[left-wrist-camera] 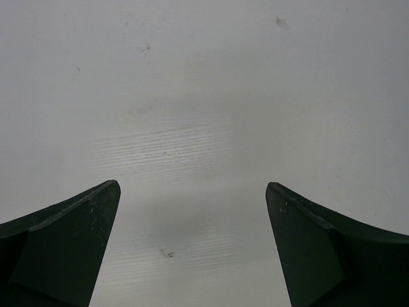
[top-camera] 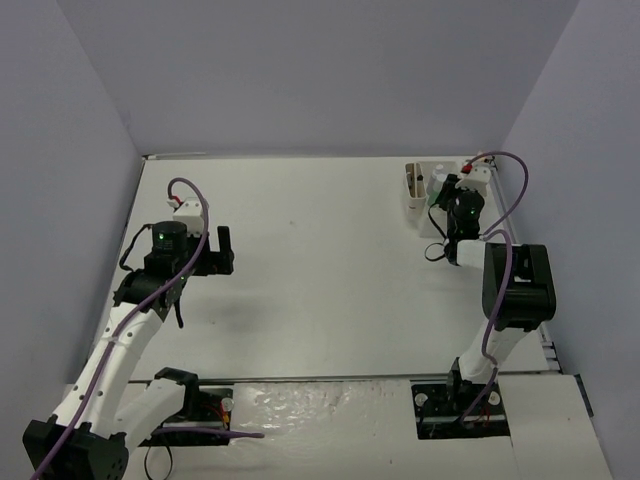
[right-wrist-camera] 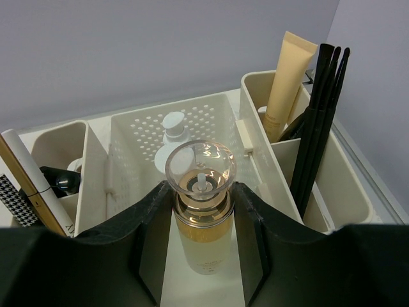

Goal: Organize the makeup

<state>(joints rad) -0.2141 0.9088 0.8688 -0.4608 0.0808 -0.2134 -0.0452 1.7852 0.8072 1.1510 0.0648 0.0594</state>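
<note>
White table (top-camera: 320, 280) under pale lilac walls, with a white compartmented box (right-wrist-camera: 211, 118) pushed to the far right corner. Clenched there on a small amber-collared bottle (right-wrist-camera: 201, 240): the right gripper (right-wrist-camera: 203, 192), one jaw against each side of the neck, clear domed cap standing proud above them. Held upright, long axis vertical, directly over the box's perforated middle compartment and just nearer than a white pump bottle (right-wrist-camera: 174, 131) standing in it (apparently above free floor, though partly hidden by the jaws). Flanked by filled side bins: tan tube (right-wrist-camera: 285, 77) and thin black brushes (right-wrist-camera: 323, 109) on one side, a checked stick (right-wrist-camera: 13, 198) on the other. Probably calls for a straight descent only, no turning, then a release once seated; worth watching the pump bottle for a nudge. Spread wide over bare tabletop, well apart on the left side: the left gripper (left-wrist-camera: 193, 192), holding nothing and much the farther of the two from the box.
</note>
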